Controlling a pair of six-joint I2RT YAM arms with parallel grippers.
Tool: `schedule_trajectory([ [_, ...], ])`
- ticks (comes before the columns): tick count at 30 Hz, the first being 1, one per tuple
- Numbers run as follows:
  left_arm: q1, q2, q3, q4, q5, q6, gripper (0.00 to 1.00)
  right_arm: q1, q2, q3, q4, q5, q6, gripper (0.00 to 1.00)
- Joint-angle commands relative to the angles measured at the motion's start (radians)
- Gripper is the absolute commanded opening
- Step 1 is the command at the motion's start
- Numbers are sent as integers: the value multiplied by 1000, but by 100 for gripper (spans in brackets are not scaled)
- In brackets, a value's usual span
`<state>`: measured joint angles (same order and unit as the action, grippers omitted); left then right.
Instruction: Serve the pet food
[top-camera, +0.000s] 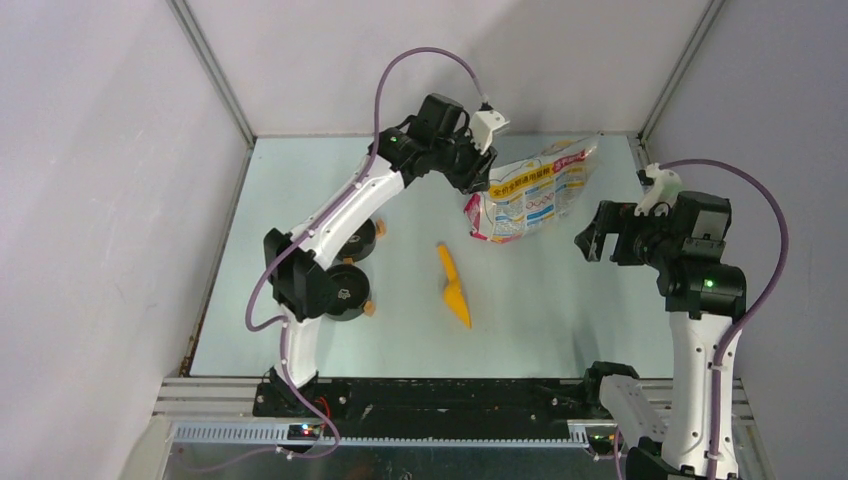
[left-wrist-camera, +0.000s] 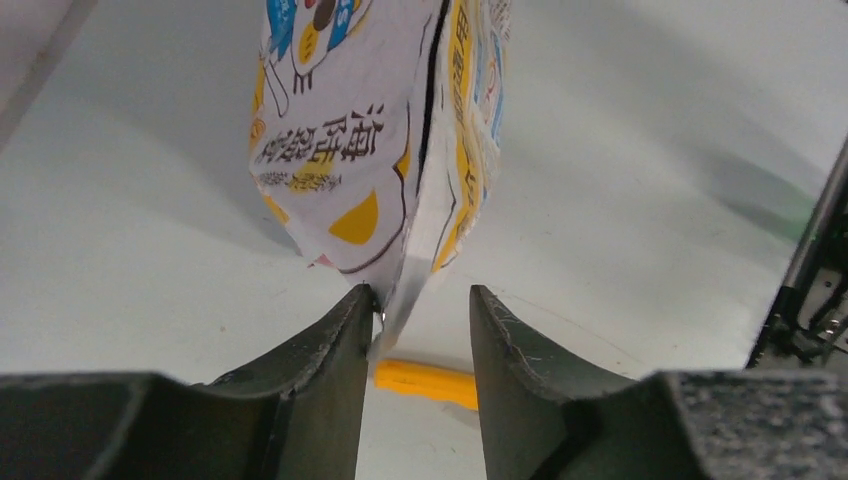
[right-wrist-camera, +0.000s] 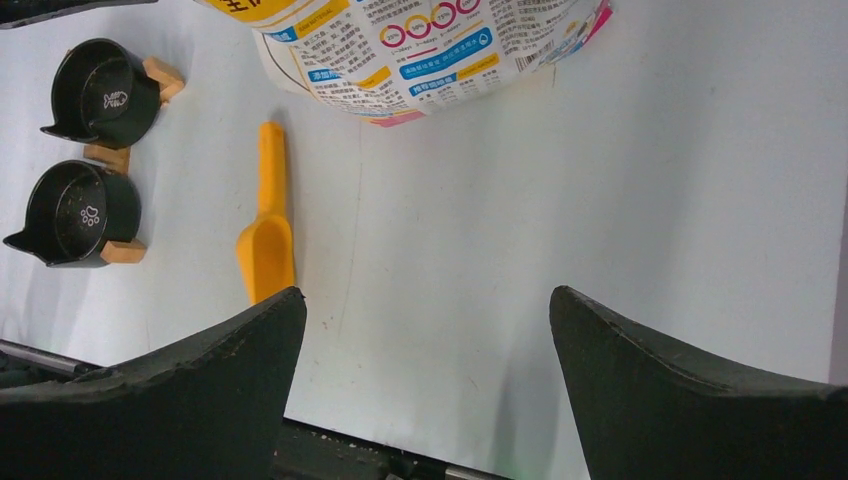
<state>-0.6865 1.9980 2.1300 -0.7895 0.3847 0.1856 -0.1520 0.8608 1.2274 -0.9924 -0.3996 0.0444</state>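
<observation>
A: Left gripper (left-wrist-camera: 421, 292)?
B: At 12 o'clock on the bench (top-camera: 560, 320), on the 10 o'clock side of the printed bag (top-camera: 530, 190). Jaws narrow, astride the bag's thin edge. 1 finger (left-wrist-camera: 340, 340) touches it, the other stands just apart w/ a gap. Not clamped.
A: Right gripper (right-wrist-camera: 428, 295)?
B: At 3 o'clock, near the bag but not touching. Jaws wide, nothing btwn them, bare bench below.
A: Pet food?
B: No kibble shows in any view, so I can't tell where it is. The bag sits approx 1 o'clock from bench centre.
A: Other items?
B: Orange scoop (top-camera: 453, 285) lies flat near centre, at the bag's 7 o'clock. 2 black bowls (right-wrist-camera: 100, 90) on wooden feet sit side by side at 9 o'clock, by the left arm.
</observation>
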Motion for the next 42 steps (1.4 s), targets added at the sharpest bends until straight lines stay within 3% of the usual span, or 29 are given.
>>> schedule_trajectory([
  [1,-53,40,76,16,-64,53,41,-6,-15,9,-21,-34,-6,94],
  [5,-87,72,89,20,-189,70,27,-6,-14,9,-41,-53,0,93],
  [7,-102,79,84,23,-250,88,14,-7,-15,4,-37,-55,2,94],
  [10,-118,67,77,20,-256,77,2,-8,-14,-1,-15,-46,8,95],
  [12,-125,36,65,16,-200,46,0,-8,-6,0,4,-40,20,95],
  [19,-199,-112,13,28,208,-6,0,-8,80,109,26,-39,66,95],
  [25,-247,-117,34,151,344,-211,0,-40,170,192,44,-115,198,98],
  [31,-278,-102,60,145,359,-211,0,-123,281,172,45,-182,367,98],
  [33,-278,-107,59,91,333,-150,7,-132,306,163,56,-201,375,97],
  [34,-278,-111,57,43,309,-123,27,-133,313,161,71,-207,375,96],
  [36,-269,-165,27,-23,277,-39,48,-133,322,163,100,-236,381,94],
  [39,-223,-277,-132,-37,280,18,59,-115,327,177,129,-276,376,83],
  [42,-125,-435,-276,8,296,-2,65,-81,324,199,129,-237,346,80],
])
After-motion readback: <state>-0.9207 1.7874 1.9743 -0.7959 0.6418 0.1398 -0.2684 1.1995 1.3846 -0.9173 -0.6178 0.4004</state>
